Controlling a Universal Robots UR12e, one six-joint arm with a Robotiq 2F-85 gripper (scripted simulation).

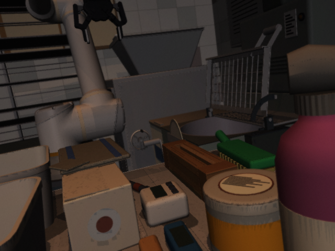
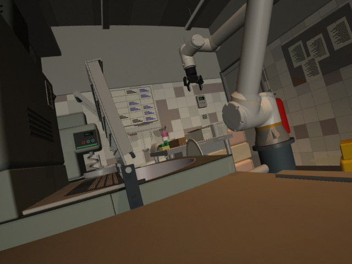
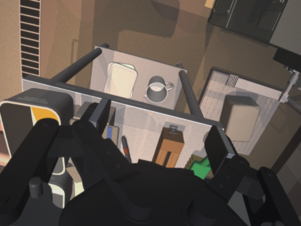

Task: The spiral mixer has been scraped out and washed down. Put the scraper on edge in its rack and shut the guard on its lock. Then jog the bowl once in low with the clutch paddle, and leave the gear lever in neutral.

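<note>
The pale half-round scraper [image 1: 176, 129] stands on edge at the rim of the mixer bowl [image 1: 216, 128], just behind the slotted wooden rack [image 1: 193, 158]. The wire guard [image 1: 238, 78] stands raised over the bowl, with its handle at the top. A curved dark lever [image 1: 261, 106] rises at the bowl's right side. The rack also shows from above as a brown block [image 3: 170, 146] on the grey table. My gripper [image 1: 101, 27] hangs high above the table, well left of the mixer and far from the scraper. It is open and holds nothing.
A lidded orange tub [image 1: 243, 210] and a pink bottle [image 1: 308, 167] stand close to the side camera. A green brush [image 1: 245, 152], a white toaster-like block [image 1: 163, 201] and a cardboard box [image 1: 98, 205] crowd the table, and a hopper [image 1: 159, 50] stands behind it. A mug [image 3: 158, 91] sits on a lower shelf.
</note>
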